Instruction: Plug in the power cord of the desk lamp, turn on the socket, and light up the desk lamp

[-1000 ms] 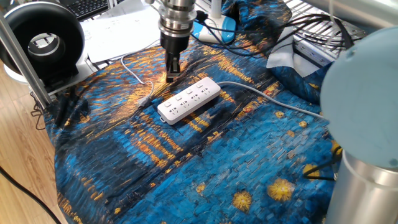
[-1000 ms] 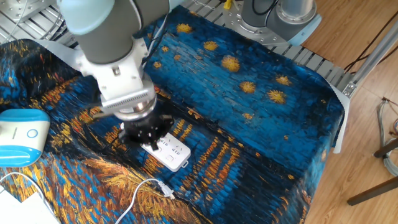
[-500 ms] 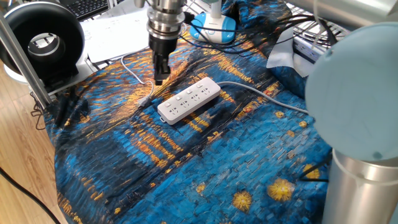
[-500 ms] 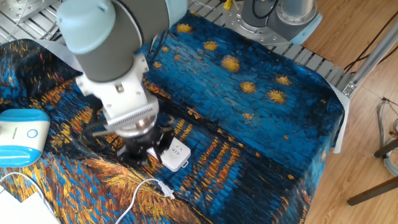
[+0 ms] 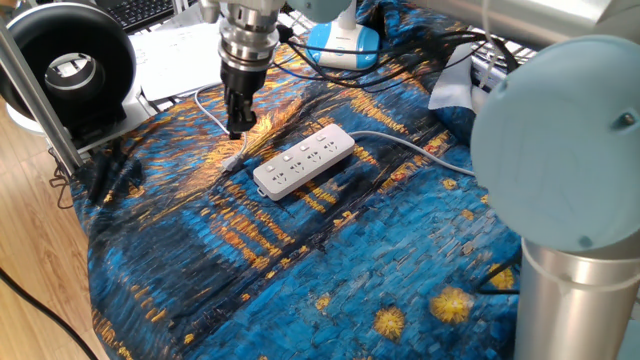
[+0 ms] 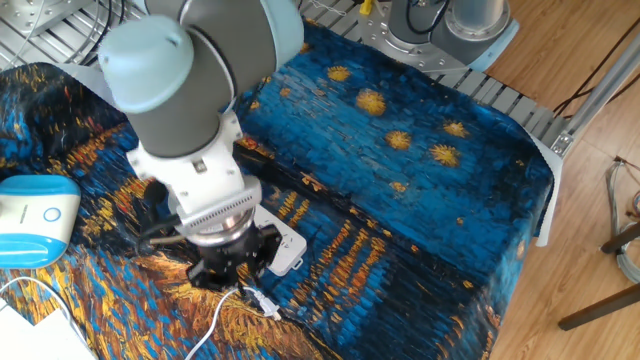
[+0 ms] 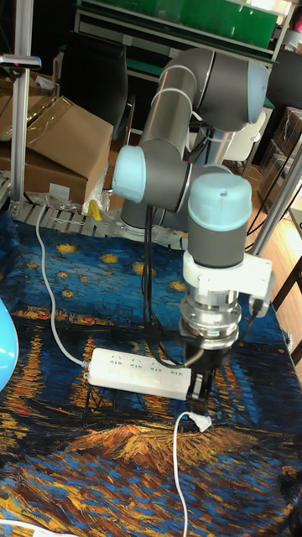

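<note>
- Step in hand, as I judge it: the approach to the pick-up of the plug; nothing is plugged in yet and the socket's outlets are all free.
- The gripper (image 7: 200, 396) hangs just above the small white plug (image 7: 201, 421) at the end of the power cord (image 7: 176, 474). The black fingers point straight down; they look close together with nothing between them, but how wide they stand I cannot tell for sure.
- The plug lies on the starry blue-and-orange cloth (image 5: 300, 260), just beside the socket (image 5: 303, 160), off its button end, not touching it. The thin cord runs from there toward the paper-covered edge of the worktop.
- The socket lies flat near the middle of the worktop; its thicker grey-white cable (image 5: 430, 155) leads off toward the arm's base.
- The desk lamp (image 5: 343, 40) stands at the far edge in one fixed view, well apart from the socket; its light-blue base also shows at the edge in the other fixed view.
- Next move calls for a straight descent over the plug with the fingers spread to either side of its body, then a firm closing before lifting and turning the prongs toward an outlet.
- Around: a black ring-shaped device (image 5: 65, 70) at a corner, papers beside it, black cables near the lamp.
- In the way: little. The wrinkled cloth may tip the plug, and the slack cord could drag.
</note>
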Available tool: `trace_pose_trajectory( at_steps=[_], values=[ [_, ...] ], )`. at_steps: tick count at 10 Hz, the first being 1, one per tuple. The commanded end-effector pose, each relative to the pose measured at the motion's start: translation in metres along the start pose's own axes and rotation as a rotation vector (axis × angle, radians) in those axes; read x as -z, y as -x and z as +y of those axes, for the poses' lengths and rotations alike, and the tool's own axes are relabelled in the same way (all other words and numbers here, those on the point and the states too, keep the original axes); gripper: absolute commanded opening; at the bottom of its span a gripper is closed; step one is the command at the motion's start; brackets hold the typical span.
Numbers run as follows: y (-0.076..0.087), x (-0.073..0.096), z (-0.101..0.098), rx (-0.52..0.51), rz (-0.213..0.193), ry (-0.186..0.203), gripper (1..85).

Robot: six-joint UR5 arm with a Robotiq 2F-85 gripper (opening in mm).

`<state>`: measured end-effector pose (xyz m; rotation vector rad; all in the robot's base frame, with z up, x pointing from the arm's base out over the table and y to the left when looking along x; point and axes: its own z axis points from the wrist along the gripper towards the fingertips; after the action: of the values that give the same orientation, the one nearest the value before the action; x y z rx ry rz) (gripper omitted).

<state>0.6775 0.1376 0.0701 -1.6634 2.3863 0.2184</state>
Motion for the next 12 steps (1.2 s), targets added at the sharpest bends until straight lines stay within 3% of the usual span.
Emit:
trace_pose_trajectory(
  at_steps=[1,3,4,5,7,9,10,11,12],
  values=[
    [0.010,-0.009,-0.011,0.026,-0.020,-0.025,26.3],
    [0.004,-0.006,-0.001,0.035,0.005,0.010,25.0],
    [0.010,-0.006,0.012,0.031,-0.021,0.063,27.0],
    [0.013,-0.005,0.018,0.045,-0.034,0.083,27.7],
    [0.015,-0.002,0.039,0.144,-0.049,0.164,27.0],
    [0.004,-0.005,0.012,0.212,-0.030,0.115,26.3],
    [0.005,-0.010,0.001,0.258,-0.043,0.084,25.0],
    [0.014,-0.015,-0.003,0.278,-0.101,0.076,23.3],
    [0.017,-0.016,-0.004,0.299,-0.132,0.084,23.3]
  ],
)
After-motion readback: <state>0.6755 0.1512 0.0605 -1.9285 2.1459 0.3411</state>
